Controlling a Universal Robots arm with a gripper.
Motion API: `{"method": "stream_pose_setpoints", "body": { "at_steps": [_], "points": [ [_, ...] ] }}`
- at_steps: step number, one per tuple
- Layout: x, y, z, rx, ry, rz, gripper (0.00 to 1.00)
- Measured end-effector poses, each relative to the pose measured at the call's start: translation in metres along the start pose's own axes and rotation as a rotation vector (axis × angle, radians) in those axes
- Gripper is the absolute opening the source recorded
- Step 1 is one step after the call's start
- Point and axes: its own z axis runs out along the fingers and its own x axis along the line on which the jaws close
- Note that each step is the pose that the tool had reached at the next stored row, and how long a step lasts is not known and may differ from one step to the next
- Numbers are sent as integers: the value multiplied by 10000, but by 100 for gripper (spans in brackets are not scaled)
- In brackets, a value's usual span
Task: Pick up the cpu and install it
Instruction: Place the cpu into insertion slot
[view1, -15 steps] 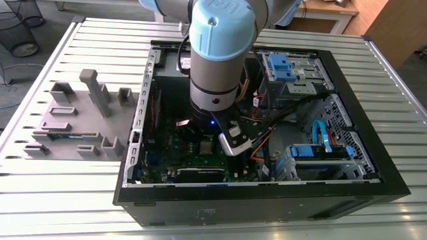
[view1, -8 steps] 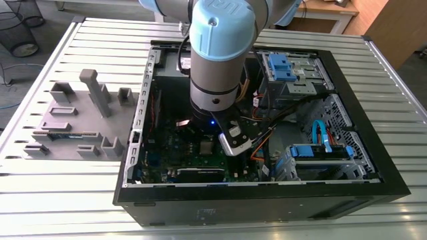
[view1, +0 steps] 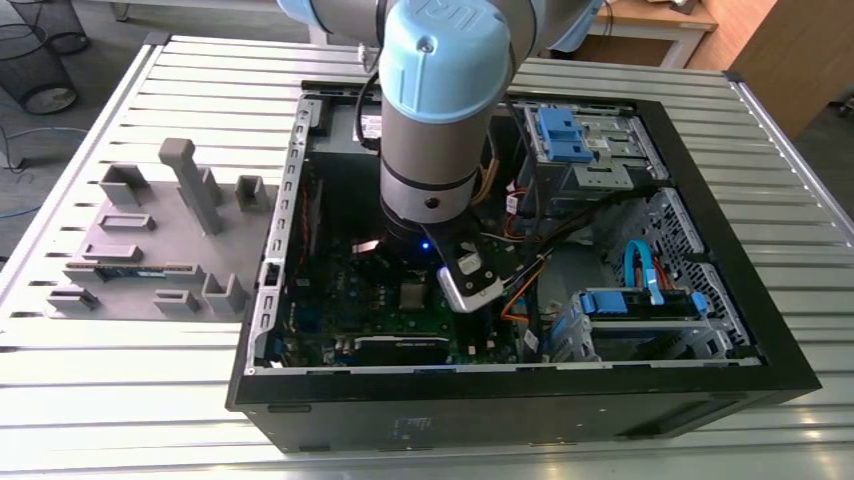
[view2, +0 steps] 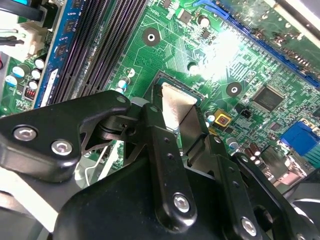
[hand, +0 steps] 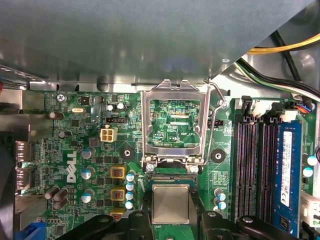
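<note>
Gripper (view2: 175, 119) pinches the shiny cpu (hand: 171, 203) by two sides. The cpu is down at the dark socket (hand: 170, 177) on the green motherboard (hand: 80, 150), next to the open metal lid (hand: 175, 150).

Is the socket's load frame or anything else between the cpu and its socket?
Nothing visible. The load frame is hinged open, away from the socket, and the gripper holds the cpu directly over it.
</note>
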Motion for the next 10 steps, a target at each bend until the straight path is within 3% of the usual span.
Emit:
{"method": "stream_pose_setpoints", "body": {
  "at_steps": [6, 10],
  "points": [
    [0, 0, 5, -10, -2, 0, 39],
    [0, 0, 5, -107, -5, -1, 39]
  ]
}}
